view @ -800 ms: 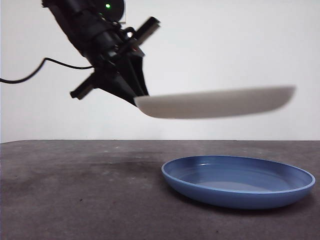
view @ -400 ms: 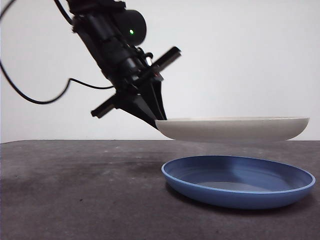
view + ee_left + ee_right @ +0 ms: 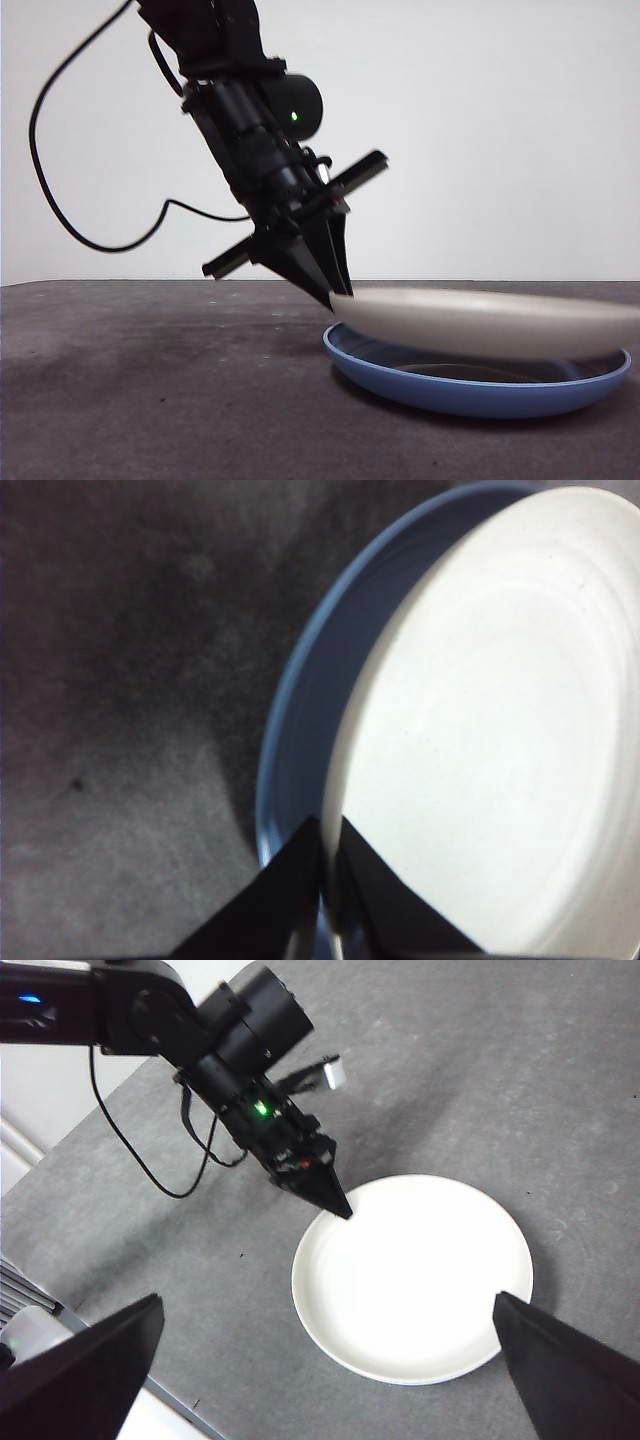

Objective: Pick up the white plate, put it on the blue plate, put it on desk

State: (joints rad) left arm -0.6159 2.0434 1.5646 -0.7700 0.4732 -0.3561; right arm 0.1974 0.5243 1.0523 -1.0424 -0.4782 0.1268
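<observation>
matte round white plate [image 3: 490,322], pinched by left gripper [image 3: 325,855], in glossy blue plate [image 3: 470,392].

Cream white plate [image 3: 490,322] over glossy blue plate [image 3: 480,392] (speckled grey desk [image 3: 160,390]).

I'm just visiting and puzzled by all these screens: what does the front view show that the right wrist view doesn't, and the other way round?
Only the front view shows the blue plate under the white plate, and how low the white one hangs over it.

Only the right wrist view shows the white plate's whole round face from above and the right gripper, open and waiting high above the desk; the blue plate is hidden there.

Both show the left gripper pinching the white plate's rim.
</observation>
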